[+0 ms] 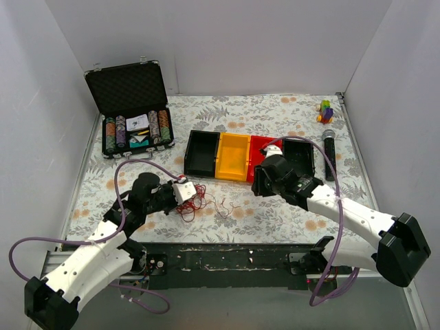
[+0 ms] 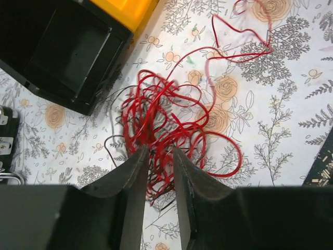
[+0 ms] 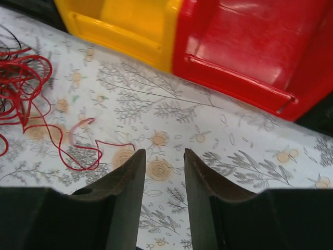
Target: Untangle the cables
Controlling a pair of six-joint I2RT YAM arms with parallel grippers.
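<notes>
The cables point(image 1: 192, 201) are a tangled bunch of thin red wires with a few dark ones, lying on the floral table cover in front of the bins. In the left wrist view the cables point(image 2: 166, 120) fill the middle, with a loose red tail running up and right. My left gripper point(image 2: 161, 151) is at the near edge of the bunch, jaws a little apart, with nothing between the fingers and the red strands below them; it also shows in the top view point(image 1: 185, 193). My right gripper point(image 3: 165, 152) is open and empty over bare cover, to the right of the cables point(image 3: 21, 88).
A row of bins stands behind the cables: black point(image 1: 201, 152), yellow point(image 1: 234, 157), red point(image 1: 260, 152) and black point(image 1: 300, 157). An open case of poker chips point(image 1: 134, 127) is at the far left. A microphone point(image 1: 329, 155) and a small toy point(image 1: 324, 110) lie at the far right.
</notes>
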